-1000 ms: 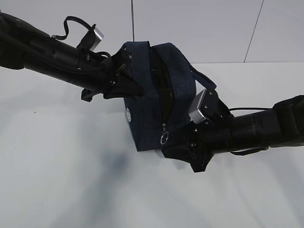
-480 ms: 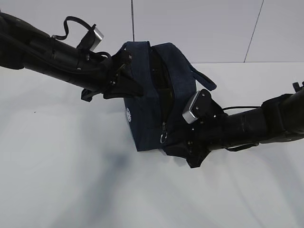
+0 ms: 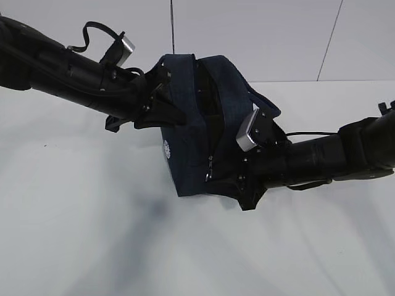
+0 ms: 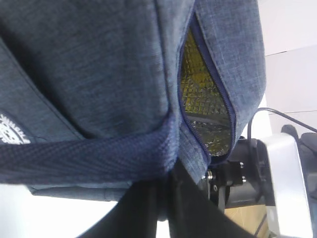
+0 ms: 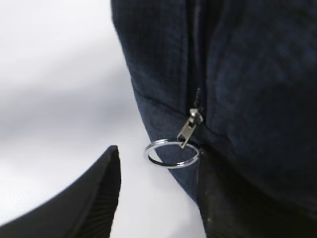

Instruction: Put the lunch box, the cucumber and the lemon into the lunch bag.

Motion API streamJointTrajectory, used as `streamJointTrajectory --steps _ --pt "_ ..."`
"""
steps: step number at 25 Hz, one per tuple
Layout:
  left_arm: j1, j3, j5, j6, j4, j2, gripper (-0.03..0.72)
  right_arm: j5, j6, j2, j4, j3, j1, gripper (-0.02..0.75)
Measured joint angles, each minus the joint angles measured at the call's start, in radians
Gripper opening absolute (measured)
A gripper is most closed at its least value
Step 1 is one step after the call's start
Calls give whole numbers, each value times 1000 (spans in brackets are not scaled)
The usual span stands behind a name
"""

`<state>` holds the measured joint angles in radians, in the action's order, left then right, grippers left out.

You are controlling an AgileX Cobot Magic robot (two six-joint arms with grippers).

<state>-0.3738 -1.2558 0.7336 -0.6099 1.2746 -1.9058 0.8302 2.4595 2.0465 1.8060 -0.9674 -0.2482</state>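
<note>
Bag (image 3: 191, 132) stood mid-table, mouth unzipped. Left gripper (image 3: 162, 102) clamped on bag's handle strap. Right gripper (image 5: 158, 193) jaws apart, ring pull (image 5: 171, 153) just above gap, between fingers; right arm nearer.

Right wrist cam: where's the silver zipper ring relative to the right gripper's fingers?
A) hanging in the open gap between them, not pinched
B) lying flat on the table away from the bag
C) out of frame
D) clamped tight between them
A. The silver ring dangles from the zipper slider on the lunch bag, in the gap of the right gripper, whose jaws stand apart; it may brush the right-hand finger.
</note>
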Motion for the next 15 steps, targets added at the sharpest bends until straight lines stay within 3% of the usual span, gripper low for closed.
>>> streamJointTrajectory --steps 15 --pt "0 0 2 0 -2 0 -5 50 -13 38 0 -17 -10 381"
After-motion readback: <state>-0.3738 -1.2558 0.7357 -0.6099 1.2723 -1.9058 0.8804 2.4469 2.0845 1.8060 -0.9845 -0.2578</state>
